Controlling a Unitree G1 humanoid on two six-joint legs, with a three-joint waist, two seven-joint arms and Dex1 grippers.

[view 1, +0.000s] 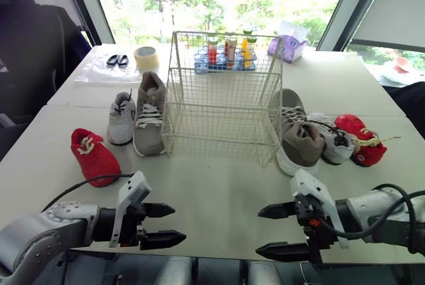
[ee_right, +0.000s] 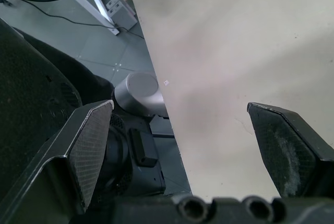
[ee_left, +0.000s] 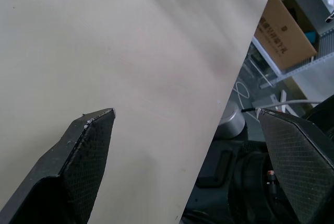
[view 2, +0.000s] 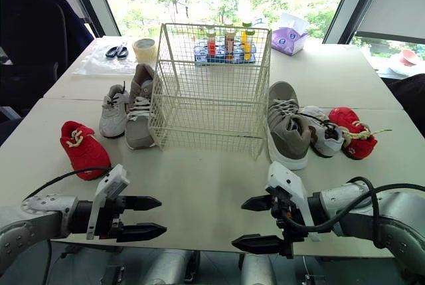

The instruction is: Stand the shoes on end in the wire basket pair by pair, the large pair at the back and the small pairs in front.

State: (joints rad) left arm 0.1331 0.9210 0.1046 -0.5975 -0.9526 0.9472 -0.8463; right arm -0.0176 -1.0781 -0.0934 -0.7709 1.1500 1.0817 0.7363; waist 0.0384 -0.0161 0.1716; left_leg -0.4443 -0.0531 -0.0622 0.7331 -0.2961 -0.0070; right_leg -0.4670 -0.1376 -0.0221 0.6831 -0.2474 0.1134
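An empty white wire basket (view 1: pixel 222 92) stands mid-table. To its left lie a large taupe shoe (view 1: pixel 150 112), a small grey-white sneaker (view 1: pixel 121 117) and a small red shoe (view 1: pixel 95 155). To its right lie the other taupe shoe (view 1: pixel 297 135), the other grey-white sneaker (view 1: pixel 330 137) and the other red shoe (view 1: pixel 358 139). My left gripper (view 1: pixel 178 224) hovers open over the table's near edge, holding nothing. My right gripper (view 1: pixel 259 232) is open too, opposite it at the same edge, fingers pointing inward.
Behind the basket sit a blue rack of bottles (view 1: pixel 226 56), a tape roll (view 1: pixel 146 57), scissors (view 1: pixel 117 60) and a tissue box (view 1: pixel 287 47). A dark chair (view 1: pixel 33 46) stands at the left. A cardboard box (ee_left: pixel 284 31) sits on the floor below the table edge.
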